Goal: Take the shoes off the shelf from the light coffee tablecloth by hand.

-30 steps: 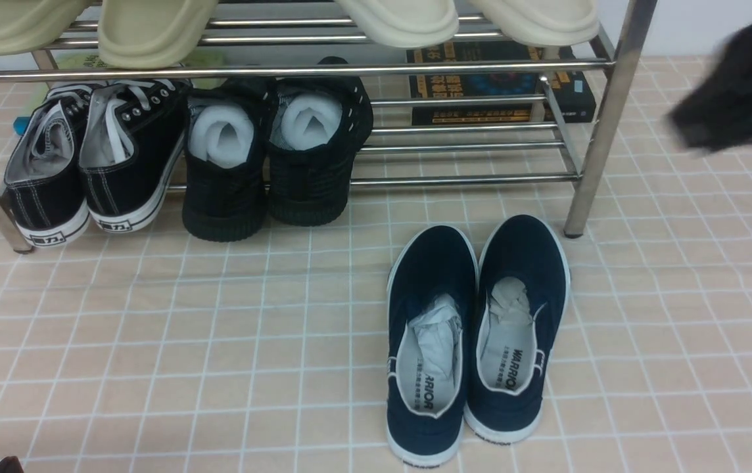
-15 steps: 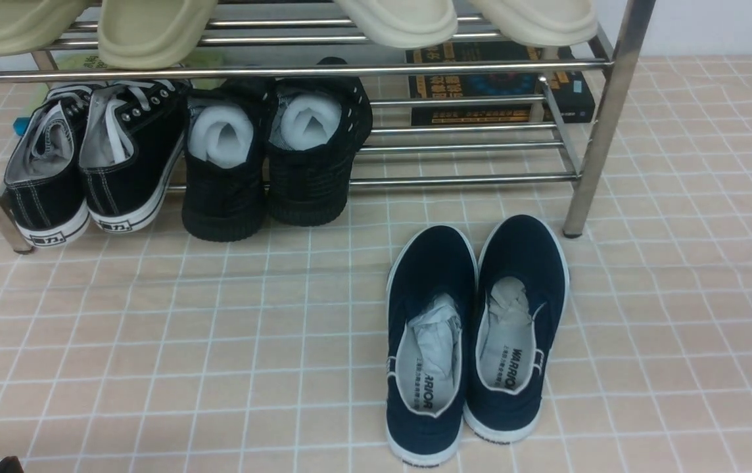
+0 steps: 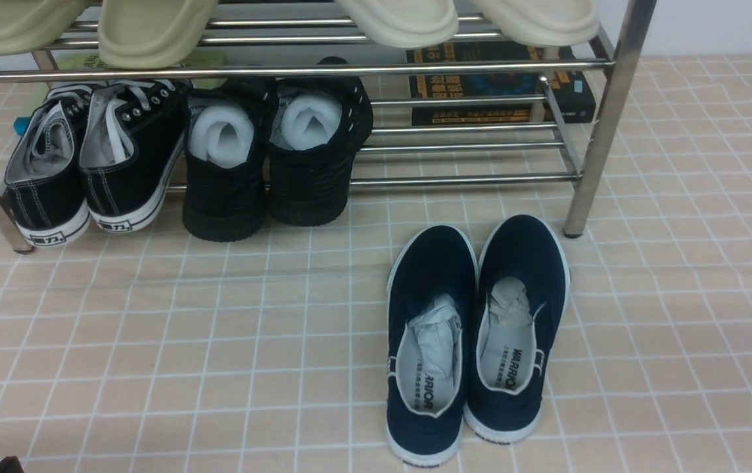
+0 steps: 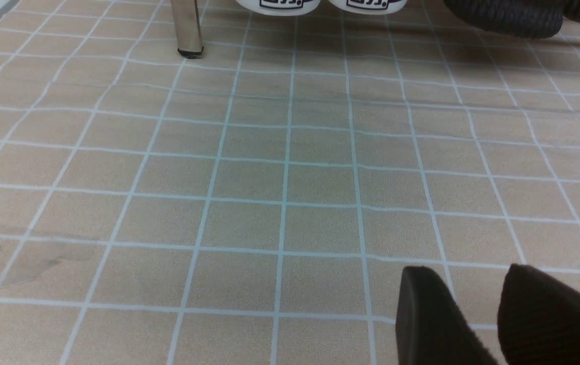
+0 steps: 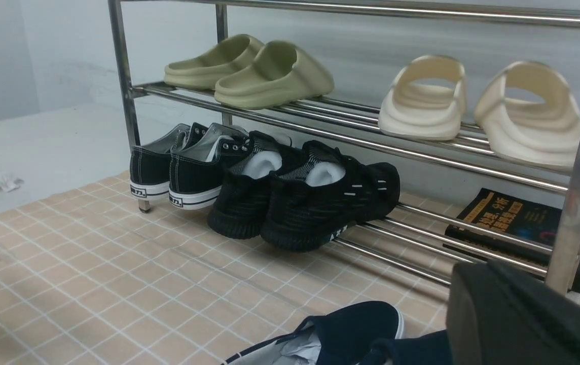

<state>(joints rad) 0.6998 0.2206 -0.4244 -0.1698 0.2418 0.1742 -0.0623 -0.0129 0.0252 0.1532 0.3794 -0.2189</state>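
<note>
slip-ons point(image 3: 470, 328), navy canvas with white soles: a pair flat on the light grid tablecloth point(image 3: 218, 368), in front of the right part of the chrome shoe rack point(image 3: 481, 67), clear of its bars. toes face the rack, heels face away from it, toward the robot. long axes run roughly square to the rack's front bars, both tipped a little so the toes lean to the right; the right shoe slants more. the two lie side by side, inner edges touching near the heels. right shoe's toe is near the rack's right front leg. crumpled paper inside each; "warrior" print on the insoles toward the heels.

left gripper point(image 4: 471, 270): fingers parted with a gap between the tips, nothing in them, over the cloth in front of the rack's left end. right gripper point(image 5: 490, 268): fingers together, no object seen in its grip; appears in its own wrist view, in front of part of the rack.

on the rack's lower tier, left part: black lace-up sneakers point(image 3: 96, 157), then all-black shoes point(image 3: 267, 157) with white inserts, heels toward the robot. tier above: olive-beige slides point(image 3: 152, 33) to the left, cream slides point(image 3: 534, 20) to the right. dark books point(image 3: 504, 85) behind the rack's lower right bars.
</note>
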